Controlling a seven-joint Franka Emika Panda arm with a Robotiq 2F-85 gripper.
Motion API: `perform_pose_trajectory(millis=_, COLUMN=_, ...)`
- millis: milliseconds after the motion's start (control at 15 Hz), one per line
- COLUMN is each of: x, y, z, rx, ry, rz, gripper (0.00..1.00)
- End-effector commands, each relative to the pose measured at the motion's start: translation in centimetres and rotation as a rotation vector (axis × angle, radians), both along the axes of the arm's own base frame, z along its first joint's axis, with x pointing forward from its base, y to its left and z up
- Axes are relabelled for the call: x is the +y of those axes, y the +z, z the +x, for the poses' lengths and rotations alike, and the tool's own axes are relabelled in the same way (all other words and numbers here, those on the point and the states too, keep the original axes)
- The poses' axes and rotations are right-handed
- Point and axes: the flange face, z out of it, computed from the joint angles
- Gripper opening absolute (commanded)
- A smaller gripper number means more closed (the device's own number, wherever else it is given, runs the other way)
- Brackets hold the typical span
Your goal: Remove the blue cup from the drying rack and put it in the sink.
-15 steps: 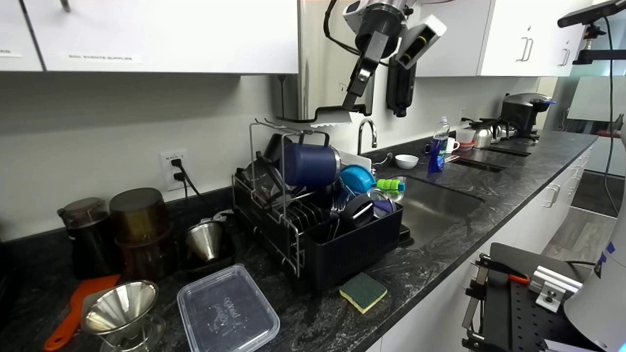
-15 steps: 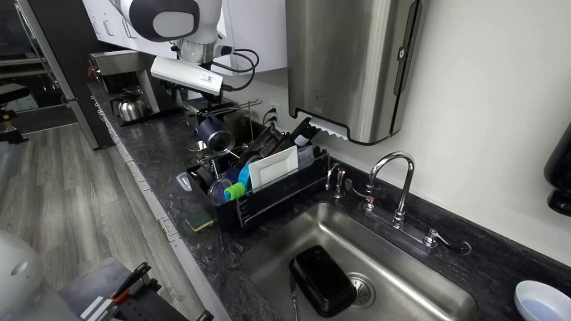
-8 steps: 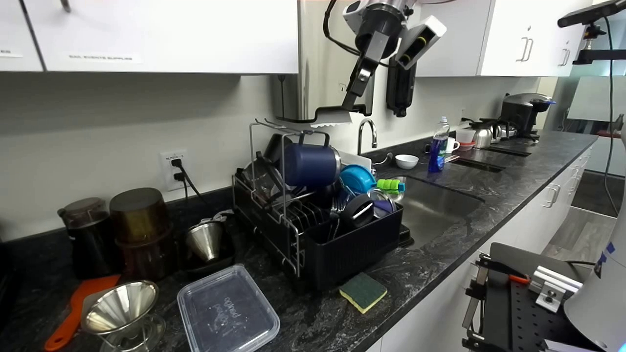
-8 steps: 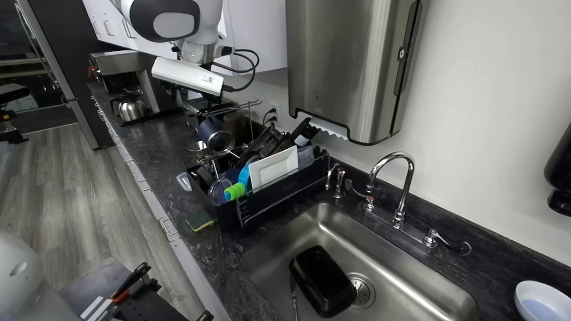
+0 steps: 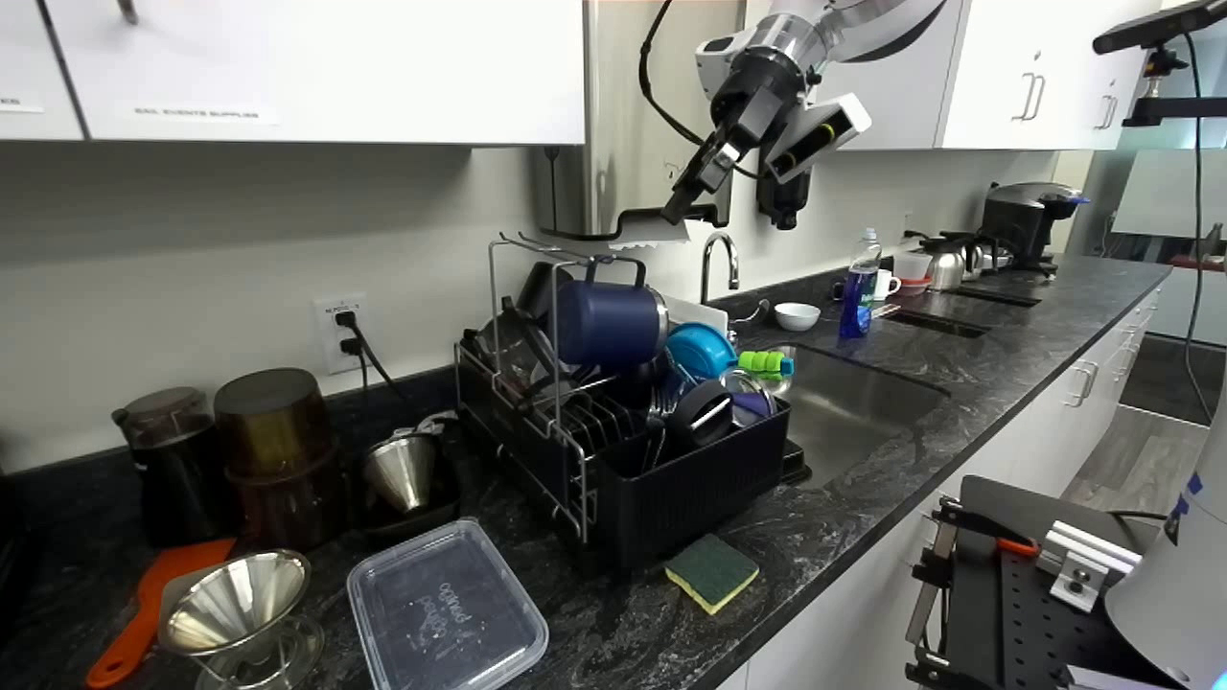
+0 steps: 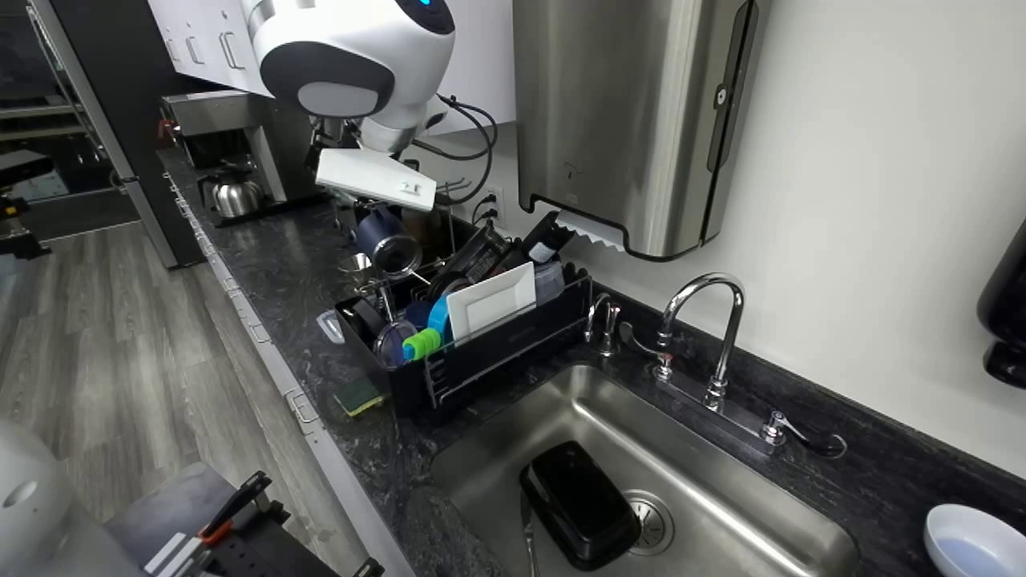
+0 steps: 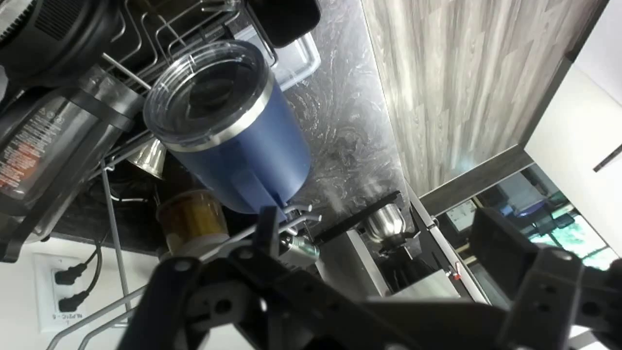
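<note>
The blue cup [image 5: 611, 324] lies sideways on the raised tier of the drying rack [image 5: 685, 508], its handle up against the wire prongs and its clear-lidded mouth toward the sink [image 6: 681, 489]. In the wrist view the cup [image 7: 252, 155] fills the upper left, beyond one fingertip. My gripper [image 5: 676, 211] hangs in the air above the rack, angled down and apart from the cup. Its fingers stand wide in the wrist view, where the gripper [image 7: 381, 240] has nothing between them. The white camera housing largely hides the fingers in an exterior view.
A steel towel dispenser [image 6: 617, 120] hangs on the wall by the arm. Dishes crowd the rack, among them a white plate [image 6: 493, 304] and a light-blue bowl [image 5: 703, 352]. A black container [image 6: 579, 505] lies in the sink, near the faucet [image 6: 726, 353].
Over the last half second my arm has swung and tilted, its wrist coming lower and toward the sink side. The fingers now slant more toward the rack. The cup has not moved.
</note>
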Motion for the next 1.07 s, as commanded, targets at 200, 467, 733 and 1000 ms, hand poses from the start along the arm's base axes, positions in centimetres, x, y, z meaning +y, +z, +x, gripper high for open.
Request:
perform_pose_trajectory(millis=200, x=-1.4, y=-3.4, z=-0.6, rx=-0.170, ry=-0.060, rz=0.064, gripper=1.00)
perform_pose_trajectory(millis=467, x=-0.4, y=-4.8, z=-0.8, rx=-0.237, ry=-0.039, rz=0.101, gripper=1.00)
perform_pose_trajectory(millis=733, x=0.4, y=-5.3, z=-1.0, rx=-0.227, ry=0.099, rz=0.194, gripper=1.00)
perform_pose_trajectory(millis=1000, x=-0.6, y=-6.3, z=-0.9, rx=-0.126, ry=0.136, rz=0.186, gripper=1.00)
